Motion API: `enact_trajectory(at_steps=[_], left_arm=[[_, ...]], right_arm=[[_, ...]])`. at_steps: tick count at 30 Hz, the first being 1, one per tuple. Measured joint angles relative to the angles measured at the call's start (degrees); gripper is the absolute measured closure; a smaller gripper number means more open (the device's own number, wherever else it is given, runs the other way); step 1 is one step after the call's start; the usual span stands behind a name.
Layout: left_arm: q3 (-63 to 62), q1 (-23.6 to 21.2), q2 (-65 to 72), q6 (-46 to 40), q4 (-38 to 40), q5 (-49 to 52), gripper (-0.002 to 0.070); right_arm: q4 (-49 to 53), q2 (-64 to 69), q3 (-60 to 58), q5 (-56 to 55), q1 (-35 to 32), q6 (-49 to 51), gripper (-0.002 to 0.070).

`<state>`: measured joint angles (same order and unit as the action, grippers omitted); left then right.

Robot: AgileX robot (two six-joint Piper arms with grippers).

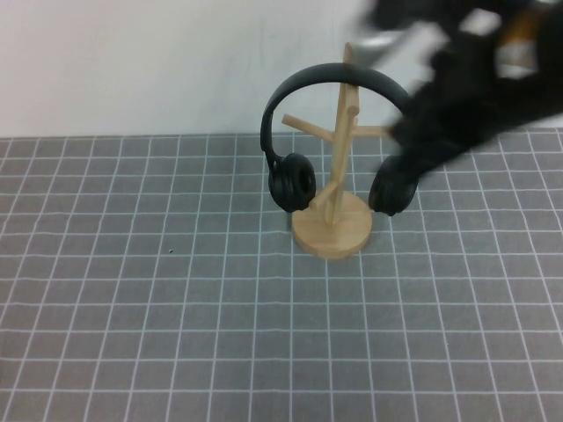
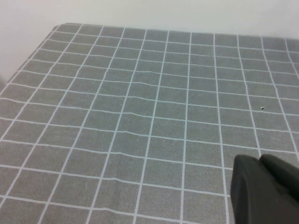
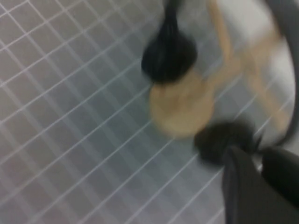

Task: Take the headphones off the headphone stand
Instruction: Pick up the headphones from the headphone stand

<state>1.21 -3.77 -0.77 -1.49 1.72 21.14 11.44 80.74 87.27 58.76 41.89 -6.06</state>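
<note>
The matte black headphones hang by their arched headband over the top of the pale wooden headphone stand, one ear cup on each side of the post. My right gripper is a blurred dark shape right beside the right ear cup and the right side of the headband. In the right wrist view the gripper is close to one ear cup, with the other ear cup and the stand's disc base beyond. My left gripper is shut and empty over bare mat, out of the high view.
A grey mat with a white grid covers the table up to a white wall at the back. The stand is the only object on the mat.
</note>
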Motion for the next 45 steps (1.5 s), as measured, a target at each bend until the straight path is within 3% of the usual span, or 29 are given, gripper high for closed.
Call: enact_trajectory(at_steps=[3,6,12,17,28,45], left_arm=[[0.00,0.00,0.00,0.00,0.00,0.00,0.0679],[0.00,0.00,0.00,0.00,0.00,0.00,0.0679],[0.00,0.00,0.00,0.00,0.00,0.00,0.0679],[0.00,0.00,0.00,0.00,0.00,0.00,0.0679],[0.00,0.00,0.00,0.00,0.00,0.00,0.0679],[0.00,0.00,0.00,0.00,0.00,0.00,0.0679]], right_arm=[[10.23,5.29,7.68,3.29,7.53,0.12,0.0540],[15.96,9.45,12.66,7.44,9.97,1.12,0.0477],[19.61,10.69,11.97,10.09,7.06,3.02,0.0329],[21.57,10.69,6.20,3.86,2.36,2.66,0.0236],[22.59,10.79,-3.07,-16.25,-2.66,1.24,0.0219],[28.81,16.01,-4.58,-28.93,-6.71,1.42,0.0219]])
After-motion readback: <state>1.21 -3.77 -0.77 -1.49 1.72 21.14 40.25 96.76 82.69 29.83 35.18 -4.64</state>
